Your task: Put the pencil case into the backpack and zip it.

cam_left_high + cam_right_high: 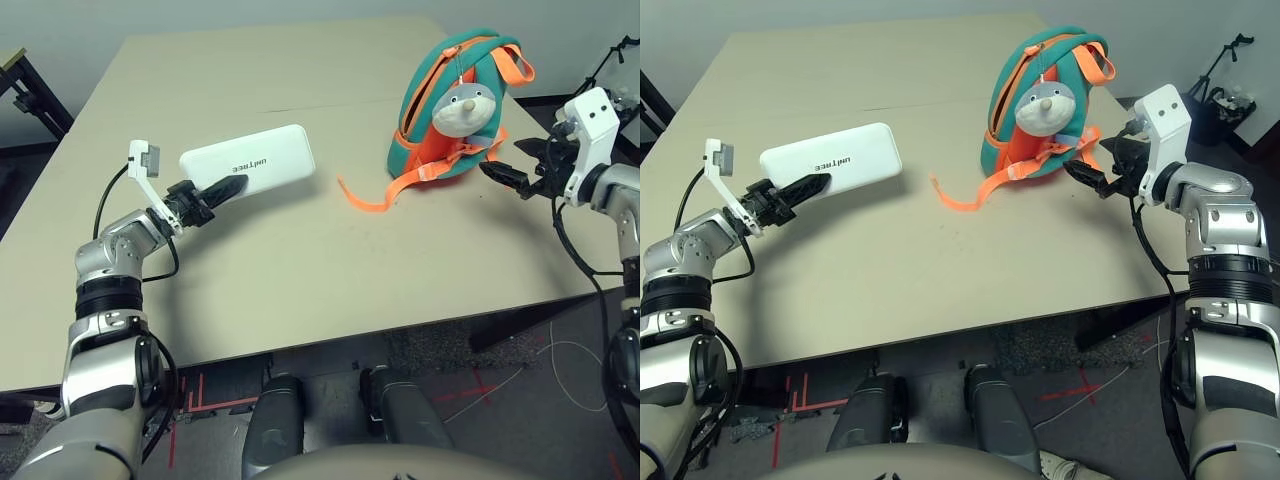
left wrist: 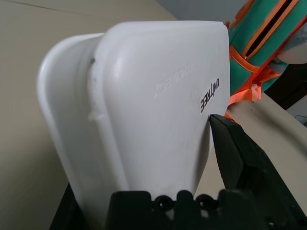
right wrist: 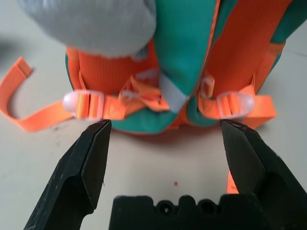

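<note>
The pencil case (image 1: 262,160) is clasped by the left gripper (image 1: 212,192), tilted above the table (image 1: 300,270), its near corner masked by the black fingers. Well apart, the backpack (image 1: 455,110) stands upright, part of its front hidden behind the plush animal (image 1: 464,108); the right wrist view cuts off its top. Beside it, the right gripper (image 3: 165,158) gapes wide, released.
</note>
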`<state>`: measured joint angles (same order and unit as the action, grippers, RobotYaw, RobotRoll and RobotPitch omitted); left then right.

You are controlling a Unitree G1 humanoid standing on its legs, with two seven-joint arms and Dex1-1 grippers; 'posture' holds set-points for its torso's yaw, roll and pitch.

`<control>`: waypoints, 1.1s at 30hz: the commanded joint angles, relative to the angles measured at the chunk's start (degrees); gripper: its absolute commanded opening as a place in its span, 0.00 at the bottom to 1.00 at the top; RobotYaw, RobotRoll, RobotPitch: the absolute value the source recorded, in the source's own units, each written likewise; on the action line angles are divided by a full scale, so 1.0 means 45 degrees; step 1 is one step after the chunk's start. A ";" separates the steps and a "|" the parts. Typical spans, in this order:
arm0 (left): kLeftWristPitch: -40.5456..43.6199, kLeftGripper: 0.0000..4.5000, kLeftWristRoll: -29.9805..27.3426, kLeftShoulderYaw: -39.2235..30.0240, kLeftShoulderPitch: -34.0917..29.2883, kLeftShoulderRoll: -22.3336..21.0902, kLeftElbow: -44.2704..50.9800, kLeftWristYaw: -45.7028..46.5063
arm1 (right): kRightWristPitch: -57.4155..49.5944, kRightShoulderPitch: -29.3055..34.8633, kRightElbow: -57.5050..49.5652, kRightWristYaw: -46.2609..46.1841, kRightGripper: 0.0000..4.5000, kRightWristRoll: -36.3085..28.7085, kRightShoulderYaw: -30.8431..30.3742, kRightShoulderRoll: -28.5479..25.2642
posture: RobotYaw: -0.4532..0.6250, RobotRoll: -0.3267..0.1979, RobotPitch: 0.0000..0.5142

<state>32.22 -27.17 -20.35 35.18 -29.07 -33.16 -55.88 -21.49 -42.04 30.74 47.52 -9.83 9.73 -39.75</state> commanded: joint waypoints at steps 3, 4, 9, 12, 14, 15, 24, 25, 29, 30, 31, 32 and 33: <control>-0.0596 0.70 -0.0212 0.0030 0.0007 0.0174 0.0552 0.0283 | 0.1219 -0.1133 0.1816 -0.0242 1.00 0.0746 -0.0861 0.0370 | 0.37 0.62 0.10; -0.0628 0.70 -0.0248 -0.0009 0.0002 0.0168 0.0552 0.0291 | 0.1615 -0.1495 0.2517 -0.0381 1.00 0.0919 -0.0986 0.0520 | 0.38 0.62 0.09; -0.0755 0.70 -0.0420 -0.0107 -0.0208 0.0181 0.0814 0.0322 | 0.3068 -0.2682 0.5208 -0.1022 1.00 0.1365 -0.1143 0.1027 | 0.39 0.62 0.09; -0.0751 0.70 -0.0534 -0.0155 -0.0352 0.0212 0.0975 0.0365 | 0.3806 -0.3186 0.6491 -0.1422 1.00 0.1487 -0.1041 0.1300 | 0.39 0.62 0.10; -0.0737 0.70 -0.0630 -0.0210 -0.0440 0.0268 0.1144 0.0454 | 0.4280 -0.3425 0.7222 -0.1746 1.00 0.1523 -0.0936 0.1470 | 0.40 0.62 0.10; -0.0724 0.70 -0.0680 -0.0235 -0.0473 0.0299 0.1244 0.0506 | 0.4496 -0.3505 0.7483 -0.1880 1.00 0.1571 -0.0924 0.1518 | 0.40 0.62 0.10; -0.0866 0.70 -0.0863 -0.0361 -0.0422 0.0331 0.1487 0.0932 | 0.5242 -0.3788 0.7840 -0.1833 0.93 0.1112 -0.0483 0.1779 | 0.39 0.62 0.12; -0.0881 0.70 -0.0871 -0.0360 -0.0402 0.0332 0.1477 0.0937 | 0.5237 -0.3810 0.7750 -0.1757 0.93 0.1048 -0.0428 0.1789 | 0.39 0.62 0.12; -0.0988 0.70 -0.0937 -0.0374 -0.0278 0.0446 0.1333 0.0992 | 0.5176 -0.3879 0.7353 -0.1445 0.93 0.0836 -0.0233 0.1810 | 0.38 0.62 0.12; -0.1013 0.70 -0.0937 -0.0346 -0.0270 0.0475 0.1313 0.0993 | 0.5145 -0.3886 0.7327 -0.1416 0.93 0.0772 -0.0193 0.1811 | 0.38 0.62 0.12; -0.1019 0.70 -0.0943 -0.0312 -0.0264 0.0508 0.1298 0.0976 | 0.5132 -0.3887 0.7334 -0.1409 0.93 0.0747 -0.0191 0.1793 | 0.38 0.62 0.12; -0.1019 0.70 -0.0951 -0.0291 -0.0263 0.0528 0.1291 0.0964 | 0.5128 -0.3882 0.7339 -0.1413 0.93 0.0743 -0.0207 0.1776 | 0.38 0.62 0.12; -0.1022 0.70 -0.0960 -0.0270 -0.0249 0.0563 0.1284 0.0953 | 0.5131 -0.3867 0.7389 -0.1475 0.93 0.0769 -0.0225 0.1744 | 0.37 0.62 0.12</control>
<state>28.54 -30.03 -21.40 33.05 -26.80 -27.74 -51.55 1.45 -58.54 64.68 40.89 -5.87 7.86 -31.72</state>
